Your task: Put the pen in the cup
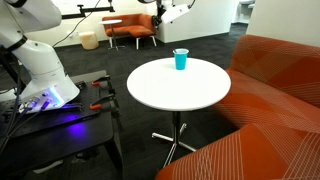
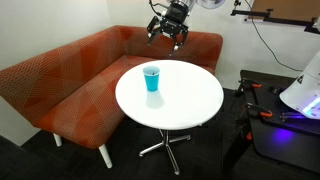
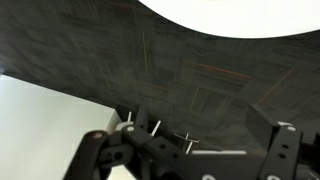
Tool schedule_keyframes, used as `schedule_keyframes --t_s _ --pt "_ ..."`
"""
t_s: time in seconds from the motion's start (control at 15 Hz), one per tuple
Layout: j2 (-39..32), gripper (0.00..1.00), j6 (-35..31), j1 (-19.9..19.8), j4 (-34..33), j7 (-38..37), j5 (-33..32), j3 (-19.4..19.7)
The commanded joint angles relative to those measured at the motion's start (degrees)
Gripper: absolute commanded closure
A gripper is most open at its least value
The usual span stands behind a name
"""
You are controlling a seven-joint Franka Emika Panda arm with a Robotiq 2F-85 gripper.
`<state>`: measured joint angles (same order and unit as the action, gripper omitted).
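Your hand hangs with jaws spread wide, high above table height, well apart from the cup standing upright on the round worktop.

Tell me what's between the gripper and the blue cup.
Nothing: in an exterior view only open air and bare white tabletop lie between the gripper, raised above table height, and the cup.

Blue-teal cup, white table, orange line-patterned sofa, black gripper
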<state>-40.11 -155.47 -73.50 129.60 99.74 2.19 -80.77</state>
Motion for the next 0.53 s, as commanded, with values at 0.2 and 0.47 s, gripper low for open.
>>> schedule_keyframes --t_s 0.2,0.47 --pt "4.33 0.00 -0.10 -1.98 1.21 -1.83 -1.18 -1.84" --pt "4.31 0.00 -0.09 -2.02 1.33 -1.82 -1.22 -1.73"
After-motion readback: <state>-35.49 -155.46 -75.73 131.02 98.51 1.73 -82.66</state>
